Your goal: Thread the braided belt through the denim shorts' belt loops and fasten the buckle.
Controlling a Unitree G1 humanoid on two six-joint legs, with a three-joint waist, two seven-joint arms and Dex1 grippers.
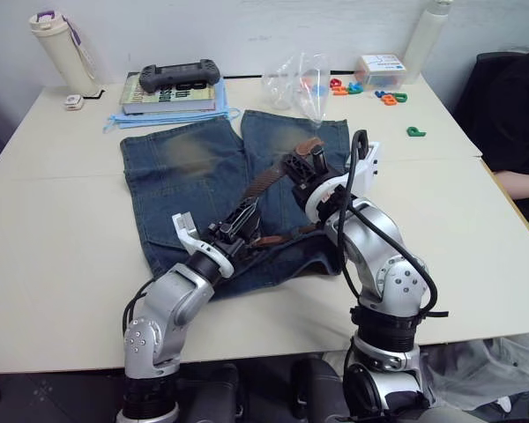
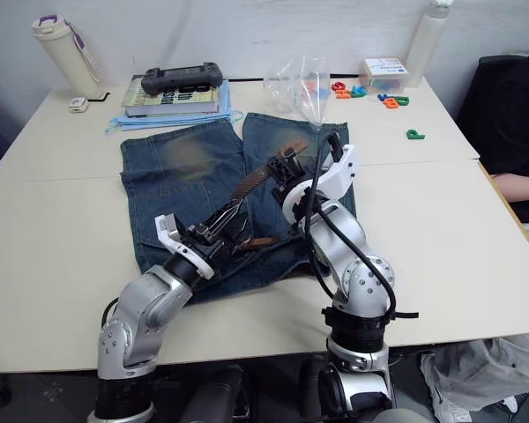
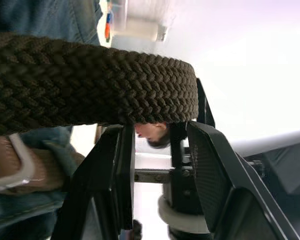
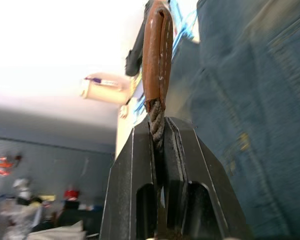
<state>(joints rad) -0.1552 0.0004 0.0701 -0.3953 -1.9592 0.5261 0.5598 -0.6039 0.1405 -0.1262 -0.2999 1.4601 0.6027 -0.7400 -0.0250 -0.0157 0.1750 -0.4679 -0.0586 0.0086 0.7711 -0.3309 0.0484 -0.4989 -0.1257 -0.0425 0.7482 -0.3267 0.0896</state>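
One pair of denim shorts lay flat on the bench. One braided belt rose off the waistband. My right tool, raised, pinched it near its tan end; my left tool, low, stood parted under it.

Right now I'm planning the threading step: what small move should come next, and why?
Probably the right gripper, shut on the dark brown braided belt just below its tan leather tip, should draw it onward; the left gripper's fingers stand open under the strap above the blue denim shorts.
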